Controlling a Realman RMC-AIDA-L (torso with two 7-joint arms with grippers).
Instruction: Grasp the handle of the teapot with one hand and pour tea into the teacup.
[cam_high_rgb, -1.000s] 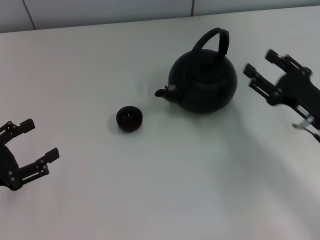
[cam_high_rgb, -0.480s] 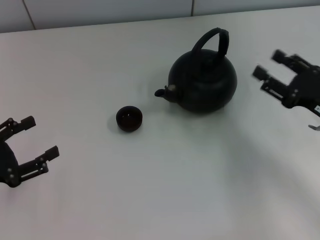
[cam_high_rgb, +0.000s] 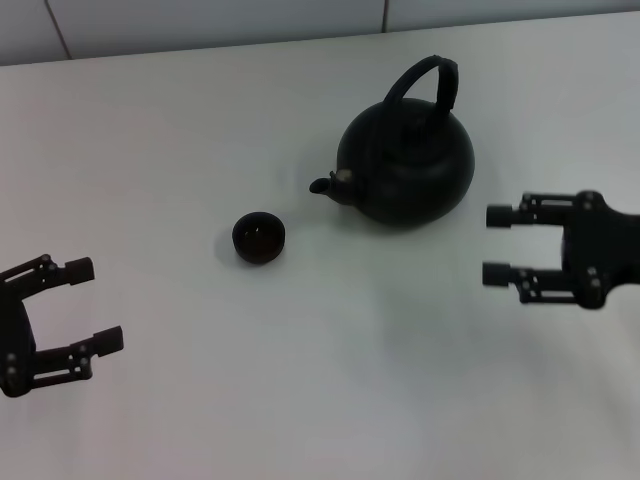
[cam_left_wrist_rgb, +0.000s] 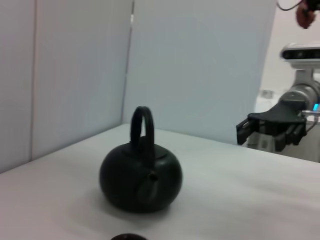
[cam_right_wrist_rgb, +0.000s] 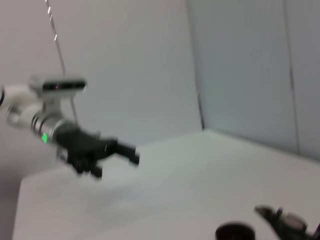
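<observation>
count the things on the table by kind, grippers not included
teapot: 1
teacup: 1
total: 2, both black, standing apart on the white table

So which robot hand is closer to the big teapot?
The right gripper. It hangs open just beside the teapot, on the side away from the spout. The left gripper is far off, past the little teacup.
</observation>
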